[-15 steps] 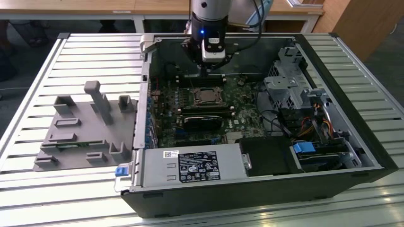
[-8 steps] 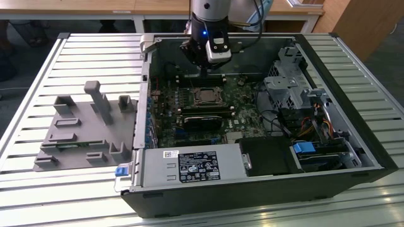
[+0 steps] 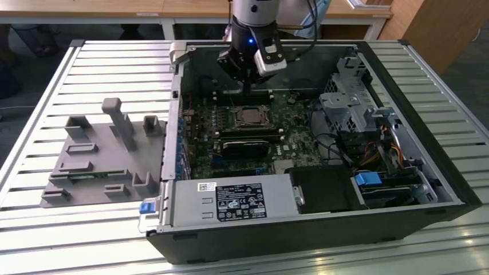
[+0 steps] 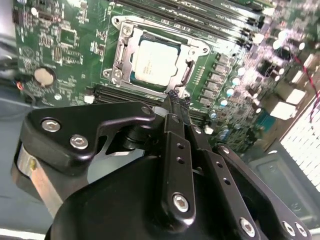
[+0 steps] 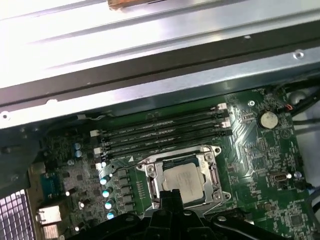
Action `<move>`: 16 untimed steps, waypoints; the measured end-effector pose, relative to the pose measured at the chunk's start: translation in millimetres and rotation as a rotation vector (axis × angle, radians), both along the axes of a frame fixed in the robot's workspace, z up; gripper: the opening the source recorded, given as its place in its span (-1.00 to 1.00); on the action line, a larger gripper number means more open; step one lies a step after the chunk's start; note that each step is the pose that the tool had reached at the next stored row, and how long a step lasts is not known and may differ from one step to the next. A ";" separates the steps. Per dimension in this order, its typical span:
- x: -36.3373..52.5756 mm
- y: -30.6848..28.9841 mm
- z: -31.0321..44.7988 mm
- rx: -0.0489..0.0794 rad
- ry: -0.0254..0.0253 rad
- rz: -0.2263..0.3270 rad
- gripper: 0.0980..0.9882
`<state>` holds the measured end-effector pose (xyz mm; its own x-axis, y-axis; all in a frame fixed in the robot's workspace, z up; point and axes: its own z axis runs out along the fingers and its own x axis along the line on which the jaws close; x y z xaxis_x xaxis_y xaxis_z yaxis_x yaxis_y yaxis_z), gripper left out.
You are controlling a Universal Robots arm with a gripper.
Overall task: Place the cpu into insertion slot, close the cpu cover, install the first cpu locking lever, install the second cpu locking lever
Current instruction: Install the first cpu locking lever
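Your gripper [image 4: 176,98] has its two slim black fingers pressed together, with nothing visible pinched between them. In the second wrist view the tips hang right at the edge of the insertion slot [image 4: 186,74]; you cannot tell from these views whether they touch its metal rim or stop just above it. Just past the tips, the cpu [image 4: 152,61] lies flat in the slot with its pale metal top facing up. The cpu cover [image 4: 120,47] is down around it, so the chip shows through the cover's square window. In the first wrist view the long black memory slots [image 5: 160,132] run side by side just beyond the socket, and a round coin battery [image 5: 268,119] sits on the green board [image 5: 260,150] well off to one side. In the exterior view the arm reaches down into the open computer case [image 3: 428,212], which lies on a slatted metal table [image 3: 114,69]. A grey plastic fixture [image 3: 99,154] rests on the slats beside the case, at the exterior view's left
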<state>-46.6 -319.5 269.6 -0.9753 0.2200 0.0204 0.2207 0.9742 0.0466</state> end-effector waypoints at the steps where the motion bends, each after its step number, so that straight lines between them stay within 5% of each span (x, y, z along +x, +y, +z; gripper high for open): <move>1: 0.0 0.0 -0.2 0.000 -0.0001 0.019 -0.98; 8: 0.0 0.0 -1.8 0.000 -0.0011 0.145 -0.98; 16: 0.0 0.0 -3.2 0.000 -0.0081 0.275 -0.98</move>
<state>-46.6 -319.4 266.4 -0.9985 -0.0536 0.0122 -0.0529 0.9975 0.0468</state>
